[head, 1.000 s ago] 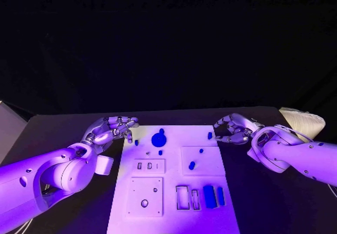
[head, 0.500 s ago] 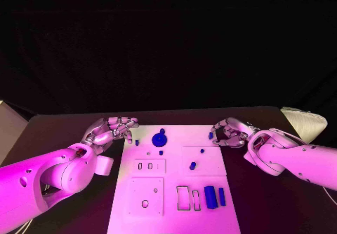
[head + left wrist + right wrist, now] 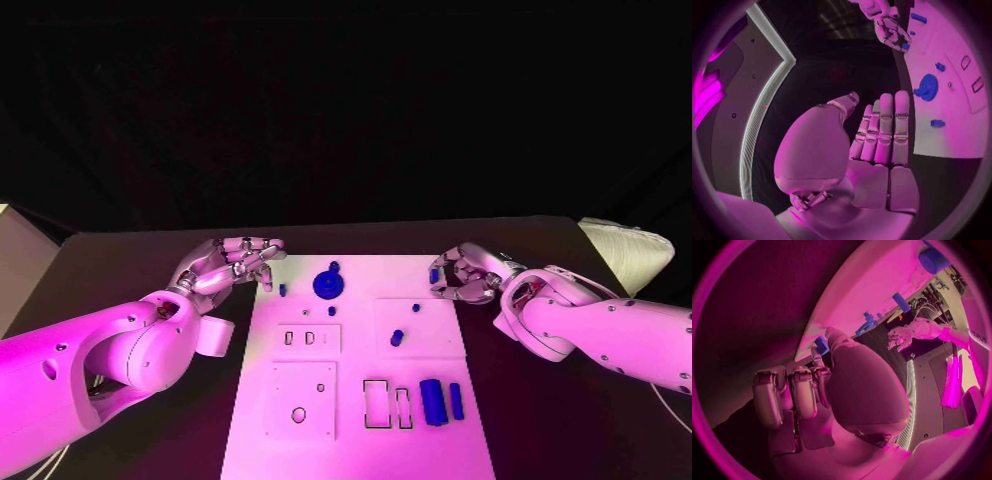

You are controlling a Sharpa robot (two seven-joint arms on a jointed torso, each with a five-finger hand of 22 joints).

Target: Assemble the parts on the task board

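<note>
While the right hand (image 3: pixel 464 274) sits at the task board's (image 3: pixel 361 400) far right corner, fingers curled in, a small blue part (image 3: pixel 433 275) lies right at its fingertips; whether it is gripped I cannot tell. The left hand (image 3: pixel 231 262) hovers off the board's far left corner, fingers loosely curled, holding nothing. On the board near that hand lie a small blue peg (image 3: pixel 281 290) and a round blue disc (image 3: pixel 329 285). Two blue bars (image 3: pixel 431 402) lie at the board's near right.
</note>
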